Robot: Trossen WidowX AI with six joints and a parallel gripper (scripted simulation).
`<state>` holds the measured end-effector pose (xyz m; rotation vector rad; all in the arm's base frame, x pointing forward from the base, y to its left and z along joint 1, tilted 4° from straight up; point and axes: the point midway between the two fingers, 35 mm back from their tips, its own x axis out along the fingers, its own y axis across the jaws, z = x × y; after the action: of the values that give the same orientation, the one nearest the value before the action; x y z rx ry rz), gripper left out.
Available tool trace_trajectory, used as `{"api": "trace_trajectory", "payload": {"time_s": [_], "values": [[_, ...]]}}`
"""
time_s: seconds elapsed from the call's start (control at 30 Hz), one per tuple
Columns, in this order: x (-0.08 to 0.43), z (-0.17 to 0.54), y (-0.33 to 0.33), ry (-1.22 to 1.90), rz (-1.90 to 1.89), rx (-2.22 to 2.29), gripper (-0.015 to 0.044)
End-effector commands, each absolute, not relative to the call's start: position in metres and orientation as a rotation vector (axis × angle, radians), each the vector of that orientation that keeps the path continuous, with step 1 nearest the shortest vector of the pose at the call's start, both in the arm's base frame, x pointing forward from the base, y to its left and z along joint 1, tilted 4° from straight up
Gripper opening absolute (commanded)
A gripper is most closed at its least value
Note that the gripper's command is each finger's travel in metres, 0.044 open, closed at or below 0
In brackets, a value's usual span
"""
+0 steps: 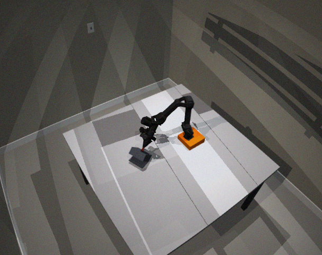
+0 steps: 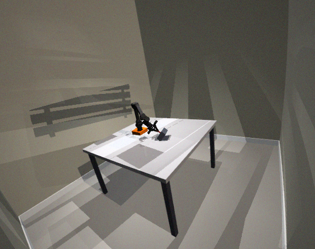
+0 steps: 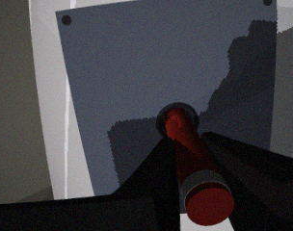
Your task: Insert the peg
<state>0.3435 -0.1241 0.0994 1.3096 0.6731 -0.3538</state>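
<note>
1. Top view, biggest first: a white table (image 1: 182, 192) (image 2: 141, 161) carries everything, with the black arm (image 1: 170, 109) (image 2: 137, 113) rising from an orange base (image 1: 198, 141) (image 2: 144, 130) and reaching down toward the panel.
2. Next in size among the working parts is the dark sloped panel (image 1: 137, 153) (image 2: 163, 134) (image 3: 137, 72). It looks rigid and should give little if the peg is pressed off line.
3. The gripper (image 1: 143, 146) (image 2: 159, 131) (image 3: 187, 144) is nearly together, its fingers clamped on the peg from two sides. The narrow gap suits a thin thing; no finger can be seen touching the panel.
4. The red peg (image 1: 142, 149) (image 2: 159, 132) (image 3: 206, 206) is in the grip, its far end at the hole, the near end sticking up past the fingers. It appears round, with a grey band near that end, so turning it to match is probably needless. I would judge it light, stiff and not fragile, but smooth enough to slip or tilt if it jams. The upper shaft is the place to hold, leaving the bottom free to enter.
5. Smallest is the round hole (image 3: 195, 112), its dark rim around the peg's far end; how deep the peg sits, I cannot tell.
</note>
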Motion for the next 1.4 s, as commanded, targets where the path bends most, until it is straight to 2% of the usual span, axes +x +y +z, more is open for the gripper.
{"api": "trace_trajectory", "payload": {"time_s": [0.0,0.97,1.37], "values": [[0.3459,0.0968,-0.1243,0.673,-0.359,1.312,0.0],[0.3529,0.0913,-0.1227,0.675,-0.354,1.311,0.0],[0.3529,0.0913,-0.1227,0.675,-0.354,1.311,0.0315]]}}
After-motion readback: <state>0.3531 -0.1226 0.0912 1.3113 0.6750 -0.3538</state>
